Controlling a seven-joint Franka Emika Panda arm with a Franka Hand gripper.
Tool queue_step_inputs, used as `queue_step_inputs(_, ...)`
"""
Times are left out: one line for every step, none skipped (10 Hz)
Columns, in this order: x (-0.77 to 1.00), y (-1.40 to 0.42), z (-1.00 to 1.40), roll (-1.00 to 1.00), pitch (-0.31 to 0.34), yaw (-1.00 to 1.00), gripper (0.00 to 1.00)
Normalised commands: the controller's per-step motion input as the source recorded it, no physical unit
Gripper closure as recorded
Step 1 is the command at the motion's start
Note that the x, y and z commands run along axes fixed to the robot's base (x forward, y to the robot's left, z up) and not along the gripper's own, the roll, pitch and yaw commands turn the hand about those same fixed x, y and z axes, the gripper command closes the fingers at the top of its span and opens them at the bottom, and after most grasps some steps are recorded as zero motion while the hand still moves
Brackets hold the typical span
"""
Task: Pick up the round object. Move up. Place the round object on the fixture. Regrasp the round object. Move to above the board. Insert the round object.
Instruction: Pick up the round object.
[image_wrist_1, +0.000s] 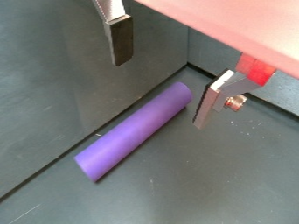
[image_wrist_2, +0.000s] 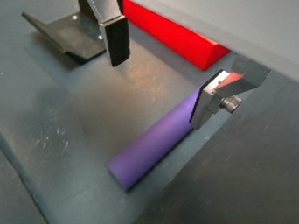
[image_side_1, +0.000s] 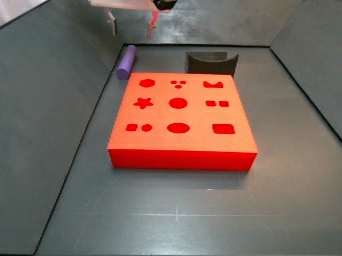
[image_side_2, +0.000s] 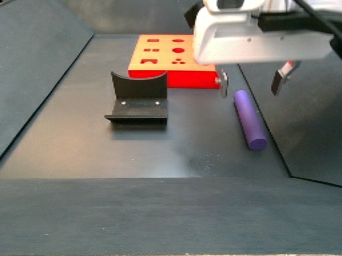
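The purple round peg lies flat on the dark floor; it also shows in a wrist view and in both side views, beside the red-orange board. My gripper hangs open above the peg's end nearest the board, one finger off to one side, one finger by the peg's end. Nothing is held. In a side view the gripper is above the peg. The dark fixture stands beside the board.
Grey walls enclose the floor; the peg lies close to a wall. The board's edge lies just beyond the fingers. My gripper's housing fills a corner of a wrist view.
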Motion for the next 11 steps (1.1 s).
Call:
queue_step_inputs(0.0, 0.29, -0.68, -0.25, 0.019, -0.1, 0.0)
queue_step_inputs(-0.01, 0.3, -0.68, -0.26, 0.029, -0.14, 0.0)
queue_step_inputs(0.0, 0.27, -0.64, -0.27, 0.0, -0.17, 0.0)
queue_step_inputs(0.0, 0.23, -0.59, -0.29, 0.0, -0.15, 0.0)
queue_step_inputs(0.01, 0.25, -0.61, -0.28, 0.0, -0.12, 0.0)
queue_step_inputs(0.0, 0.29, -0.67, -0.26, 0.0, -0.11, 0.0)
queue_step_inputs(0.0, 0.34, -0.75, -0.23, 0.0, -0.1, 0.0)
queue_step_inputs(0.01, 0.35, -0.85, -0.17, 0.0, -0.07, 0.0)
queue_step_inputs(0.0, 0.05, -1.0, 0.0, 0.0, -0.06, 0.0)
queue_step_inputs(0.0, 0.01, -1.0, 0.0, 0.0, -0.06, 0.0)
queue_step_inputs(0.0, 0.0, -1.0, -0.03, 0.0, -0.08, 0.0)
